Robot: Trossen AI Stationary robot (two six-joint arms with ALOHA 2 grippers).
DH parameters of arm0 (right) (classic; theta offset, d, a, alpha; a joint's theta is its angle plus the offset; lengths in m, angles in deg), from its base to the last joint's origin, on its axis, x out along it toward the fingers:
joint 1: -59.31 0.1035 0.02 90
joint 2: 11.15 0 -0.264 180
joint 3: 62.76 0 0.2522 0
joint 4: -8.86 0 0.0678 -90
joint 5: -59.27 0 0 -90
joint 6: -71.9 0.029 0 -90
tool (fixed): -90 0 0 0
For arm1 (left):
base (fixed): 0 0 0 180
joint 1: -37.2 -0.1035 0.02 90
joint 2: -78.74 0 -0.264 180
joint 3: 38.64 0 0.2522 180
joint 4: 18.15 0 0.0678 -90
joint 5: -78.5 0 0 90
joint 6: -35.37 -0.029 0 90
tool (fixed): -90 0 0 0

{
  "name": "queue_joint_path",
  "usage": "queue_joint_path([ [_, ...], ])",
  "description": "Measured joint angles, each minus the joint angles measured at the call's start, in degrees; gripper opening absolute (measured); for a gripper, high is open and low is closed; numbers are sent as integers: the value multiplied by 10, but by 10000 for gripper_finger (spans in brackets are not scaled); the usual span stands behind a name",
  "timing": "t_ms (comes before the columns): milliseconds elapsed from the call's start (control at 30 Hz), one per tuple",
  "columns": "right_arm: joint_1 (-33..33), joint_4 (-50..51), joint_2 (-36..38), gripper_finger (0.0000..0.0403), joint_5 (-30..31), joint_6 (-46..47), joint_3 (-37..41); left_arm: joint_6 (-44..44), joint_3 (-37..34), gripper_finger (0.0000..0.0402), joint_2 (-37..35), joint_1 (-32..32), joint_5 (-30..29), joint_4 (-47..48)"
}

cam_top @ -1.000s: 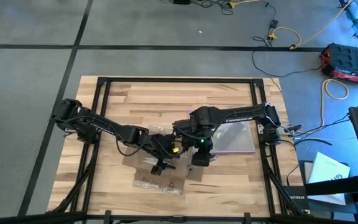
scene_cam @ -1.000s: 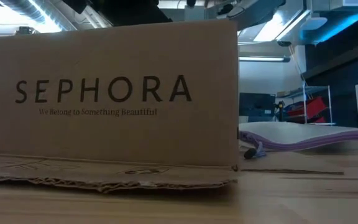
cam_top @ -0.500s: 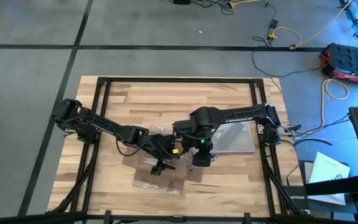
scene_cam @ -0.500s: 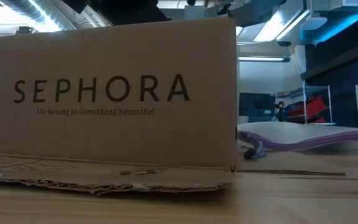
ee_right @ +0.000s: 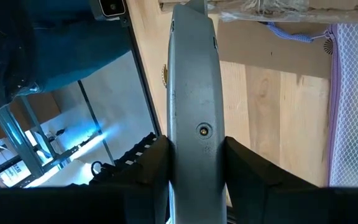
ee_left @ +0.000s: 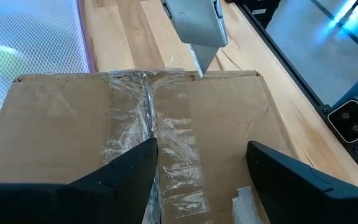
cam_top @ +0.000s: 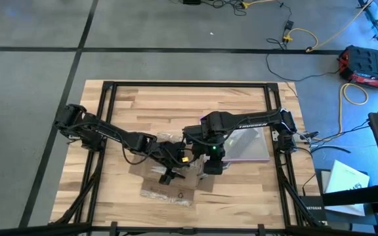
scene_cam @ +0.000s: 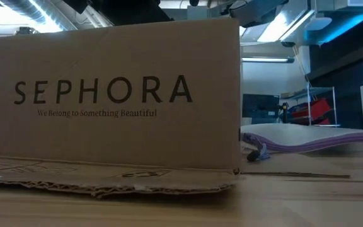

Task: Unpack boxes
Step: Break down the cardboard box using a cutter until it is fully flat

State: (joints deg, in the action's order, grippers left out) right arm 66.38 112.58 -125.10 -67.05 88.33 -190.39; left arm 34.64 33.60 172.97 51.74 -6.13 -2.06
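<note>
The left arm reaches in from the left edge of the desk [cam_top: 123, 98] toward its middle, and the left end effector [cam_top: 169, 172] hangs just over the box [cam_top: 199, 178]. In the left wrist view its two dark fingers [ee_left: 126, 177] stand parted above the cardboard with nothing between them; they do not grip the box.

The box sits near the middle of the desk, toward the front edge, with a flattened flap [cam_top: 168, 195] spread on the wood in front of it. Its top is closed, with clear tape [ee_left: 160, 143] running along the seam between the flaps. In the low view the side with black "SEPHORA" lettering [scene_cam: 103, 91] faces the camera and stands upright.

Next comes the right end effector [cam_top: 212, 164], just beside the left one over the box. Its fingers [ee_right: 145, 168] are clamped on a grey knife-like tool [ee_right: 194, 93] (held lengthwise between them), and the tool's pointed tip [ee_left: 199, 65] touches the far edge of the box top, right by the tape.

Further right lies a clear plastic bag with a purple edge [cam_top: 248, 145], flat on the desk under the right arm.
</note>
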Motion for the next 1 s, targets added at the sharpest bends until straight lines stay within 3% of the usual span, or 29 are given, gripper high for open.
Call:
queue_joint_path([
  [1000, -15, 2, 0, 106, 18, -10, 21, 5, 0, 236, 0, 0, -1, 0],
])
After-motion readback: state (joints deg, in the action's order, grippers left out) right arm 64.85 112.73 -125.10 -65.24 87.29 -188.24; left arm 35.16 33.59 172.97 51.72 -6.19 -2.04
